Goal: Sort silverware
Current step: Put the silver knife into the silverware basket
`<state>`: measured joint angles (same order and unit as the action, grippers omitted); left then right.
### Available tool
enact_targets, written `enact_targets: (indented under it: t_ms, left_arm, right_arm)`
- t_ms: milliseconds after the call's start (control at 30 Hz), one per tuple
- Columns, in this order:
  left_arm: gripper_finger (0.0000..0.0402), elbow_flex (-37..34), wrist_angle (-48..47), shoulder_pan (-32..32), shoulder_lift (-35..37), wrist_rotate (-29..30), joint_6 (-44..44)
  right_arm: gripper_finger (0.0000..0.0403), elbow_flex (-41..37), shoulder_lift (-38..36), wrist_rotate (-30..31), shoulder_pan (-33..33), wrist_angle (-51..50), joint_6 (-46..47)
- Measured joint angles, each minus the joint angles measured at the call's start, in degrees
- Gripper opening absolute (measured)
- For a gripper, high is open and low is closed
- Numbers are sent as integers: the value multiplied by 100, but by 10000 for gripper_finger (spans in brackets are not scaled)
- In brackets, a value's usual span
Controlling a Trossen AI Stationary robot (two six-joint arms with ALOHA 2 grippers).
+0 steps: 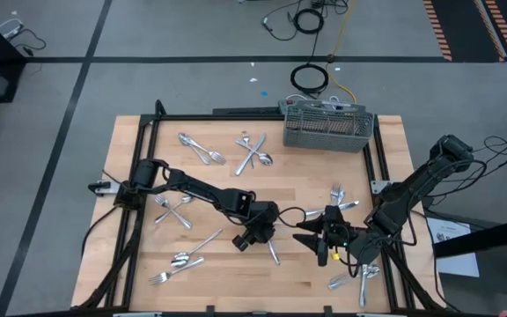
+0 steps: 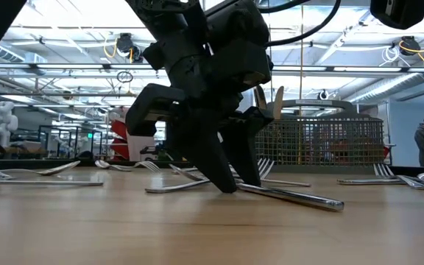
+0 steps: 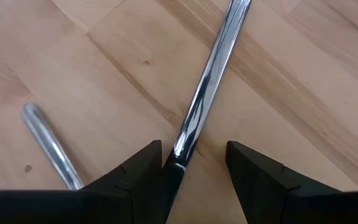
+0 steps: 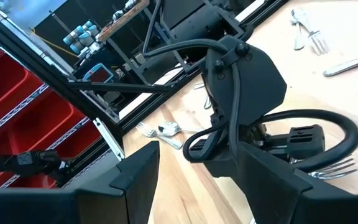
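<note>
The left hand (image 1: 255, 234) sits low on the surface (image 1: 236, 176), a little below the middle of the high view, its fingers (image 3: 143, 171) apart and straddling a knife (image 3: 205, 93) that lies flat on the wood. In the left wrist view the shiny shaft runs from the top of the frame down into the gap, close against one finger; a second handle (image 3: 48, 144) lies just beside it at the lower left. Nothing is clamped yet.

The right hand (image 1: 319, 238) hovers just right of the left one, lower centre of the high view, fingers apart and holding nothing.

The rest of the silverware (image 1: 253, 151) lies scattered: pairs near the top centre, more at the left, the lower left and the lower right. The caddy (image 1: 327, 127) stands at the top edge, right of centre, well apart from both hands.

The step in hand looks like picking up the knife. The next move probably calls for closing the left fingers squarely on the thin shaft, lifting it clear of its neighbour, then carrying it up to the caddy.
</note>
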<state>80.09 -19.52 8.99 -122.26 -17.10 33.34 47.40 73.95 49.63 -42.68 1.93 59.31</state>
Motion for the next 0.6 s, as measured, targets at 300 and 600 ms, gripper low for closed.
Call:
enact_targets:
  t_ms: [300,600]
  left_arm:
    - [121,-2,16,9,-4,2,3]
    - [82,-4,74,8,-15,87,4]
  right_arm:
    - [203,0,0,1,0,1,0]
    - [203,0,0,1,-2,40,2]
